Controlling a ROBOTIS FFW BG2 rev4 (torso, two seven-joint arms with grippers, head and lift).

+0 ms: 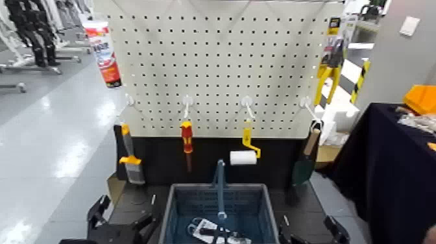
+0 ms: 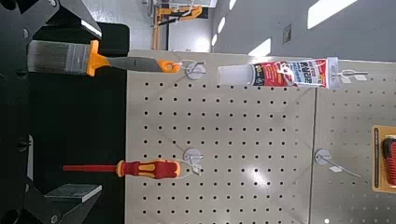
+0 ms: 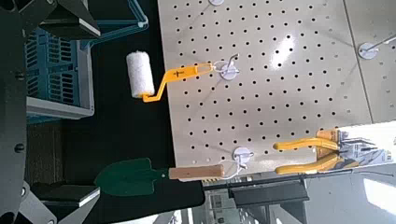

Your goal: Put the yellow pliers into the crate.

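The yellow pliers [image 1: 329, 70] hang on their black-and-yellow card at the top right edge of the pegboard; the right wrist view shows the yellow pliers [image 3: 316, 152] beyond the trowel. The blue-grey crate [image 1: 250, 198] stands low in front of the board with its hoop handle up and a white-and-black packet [image 1: 214, 231] inside; the right wrist view catches a corner of the crate [image 3: 58, 79]. My left gripper [image 1: 123, 222] is open beside the crate's left side, and its wrist view shows the left gripper [image 2: 79, 110] empty. My right gripper [image 1: 311, 235] is open at the crate's right, empty as well [image 3: 75, 112].
On the pegboard [image 1: 220, 58] hang a paint brush [image 1: 130, 159], a red-and-yellow screwdriver [image 1: 187, 139], a yellow-handled paint roller [image 1: 245, 152], a green trowel [image 1: 305, 162] and a sealant tube [image 1: 104, 52]. A dark-clothed table [image 1: 389, 169] stands to the right.
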